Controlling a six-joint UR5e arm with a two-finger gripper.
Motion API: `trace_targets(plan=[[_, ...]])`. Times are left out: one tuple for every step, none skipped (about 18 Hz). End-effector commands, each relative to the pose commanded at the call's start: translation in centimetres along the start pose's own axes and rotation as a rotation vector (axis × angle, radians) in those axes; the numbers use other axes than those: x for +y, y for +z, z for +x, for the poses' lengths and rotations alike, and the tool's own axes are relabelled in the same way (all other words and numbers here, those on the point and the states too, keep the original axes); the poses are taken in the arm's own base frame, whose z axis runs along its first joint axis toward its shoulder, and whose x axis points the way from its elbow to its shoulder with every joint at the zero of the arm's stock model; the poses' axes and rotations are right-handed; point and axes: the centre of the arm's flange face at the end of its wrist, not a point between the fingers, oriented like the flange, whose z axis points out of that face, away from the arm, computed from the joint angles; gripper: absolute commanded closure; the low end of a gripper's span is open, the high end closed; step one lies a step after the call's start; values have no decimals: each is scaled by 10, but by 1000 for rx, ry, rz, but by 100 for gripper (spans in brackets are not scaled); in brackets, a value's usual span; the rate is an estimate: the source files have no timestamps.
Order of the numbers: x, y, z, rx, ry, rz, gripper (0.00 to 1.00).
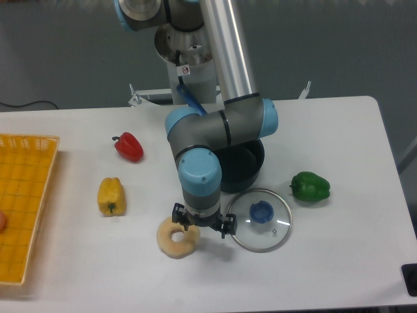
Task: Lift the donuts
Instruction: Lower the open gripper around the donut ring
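Fingers of the gripper (202,223) stand spread, black tips low at the right edge of the donuts (176,237), one pale, matte ring lying flat near the table's (339,130) front. One glass lid (260,219) with a blue knob lies right of it. Three glossy peppers: red (129,146), yellow (111,195), green (310,186). One dark pot (242,171), one orange mesh basket (23,202).

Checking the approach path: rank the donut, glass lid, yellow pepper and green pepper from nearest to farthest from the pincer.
From the pincer:
1. Donut, just below its left finger.
2. Glass lid, to the right.
3. Yellow pepper, to the left.
4. Green pepper, far right.
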Motion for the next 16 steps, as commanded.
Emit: trace_targets(plan=[[-1, 0, 1, 0, 0, 0, 0], [-1, 1, 1, 1, -2, -1, 0], [-1, 3, 1, 4, -3, -1, 0], [-2, 4, 0, 4, -3, -1, 0], [-3, 5, 1, 6, -2, -2, 0], [-4, 6, 3, 9, 1, -2, 0], [-7, 5, 9, 9, 11, 1, 0], [-8, 4, 11, 8, 15, 4, 0], [-9, 5, 13, 9, 18, 3, 0], [-9, 7, 14, 10, 20, 0, 0], [-9, 10, 16, 12, 21, -6, 0], [-10, 14, 18, 14, 26, -10, 0], [-11, 17, 22, 16, 33, -15, 0], [-11, 19, 22, 16, 35, -18, 0], [-11, 21, 23, 17, 39, -21, 0], [-11, 25, 23, 21, 42, -28, 0]])
